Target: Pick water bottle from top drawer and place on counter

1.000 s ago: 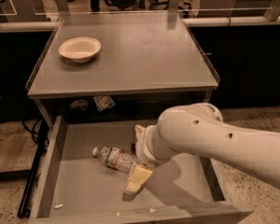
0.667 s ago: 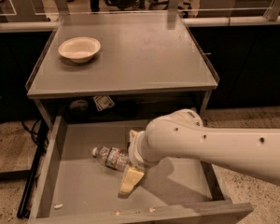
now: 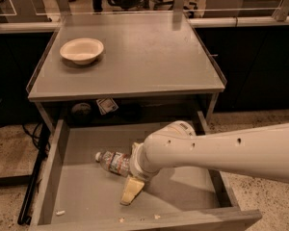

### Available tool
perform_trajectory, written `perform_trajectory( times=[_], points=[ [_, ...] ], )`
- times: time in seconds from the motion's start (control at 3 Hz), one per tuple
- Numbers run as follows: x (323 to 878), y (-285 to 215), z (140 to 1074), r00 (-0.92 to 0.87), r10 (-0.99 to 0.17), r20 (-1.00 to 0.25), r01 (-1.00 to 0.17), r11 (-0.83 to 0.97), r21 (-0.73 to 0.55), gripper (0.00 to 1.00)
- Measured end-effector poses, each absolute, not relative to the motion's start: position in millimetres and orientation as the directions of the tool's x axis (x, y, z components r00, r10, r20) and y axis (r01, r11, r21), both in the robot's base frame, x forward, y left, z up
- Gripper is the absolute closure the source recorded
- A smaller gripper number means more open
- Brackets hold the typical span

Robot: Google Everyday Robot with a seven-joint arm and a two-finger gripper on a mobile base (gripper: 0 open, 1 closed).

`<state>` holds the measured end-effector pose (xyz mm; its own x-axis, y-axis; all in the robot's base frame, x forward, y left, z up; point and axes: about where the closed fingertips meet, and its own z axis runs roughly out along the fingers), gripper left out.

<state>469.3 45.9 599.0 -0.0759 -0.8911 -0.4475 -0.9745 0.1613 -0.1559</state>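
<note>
The water bottle (image 3: 113, 161) lies on its side on the floor of the open top drawer (image 3: 86, 196), white cap pointing left. My gripper (image 3: 131, 170) is down in the drawer at the bottle's right end. It is open, with one pale finger (image 3: 131, 190) in front of the bottle and the other just behind it. The bottle's base is hidden by my wrist. The counter (image 3: 135, 57) above the drawer is a flat grey top with clear rims.
A pale bowl (image 3: 82, 50) sits on the counter's far left. A small card (image 3: 107, 105) and a dark round object (image 3: 80, 109) lie in the recess under the counter. My white arm (image 3: 221, 150) crosses the drawer's right half. Crumbs lie near the drawer's front wall.
My arm has moved left across the drawer, bringing the gripper closer to the bottle. The bottle has not moved.
</note>
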Motion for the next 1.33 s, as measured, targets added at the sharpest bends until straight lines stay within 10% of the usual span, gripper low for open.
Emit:
perform_trajectory(
  times=[1.33],
  points=[
    [469.3,46.1,598.7,-0.077,-0.891,-0.447,-0.975,0.162,-0.155,0.89]
  ],
)
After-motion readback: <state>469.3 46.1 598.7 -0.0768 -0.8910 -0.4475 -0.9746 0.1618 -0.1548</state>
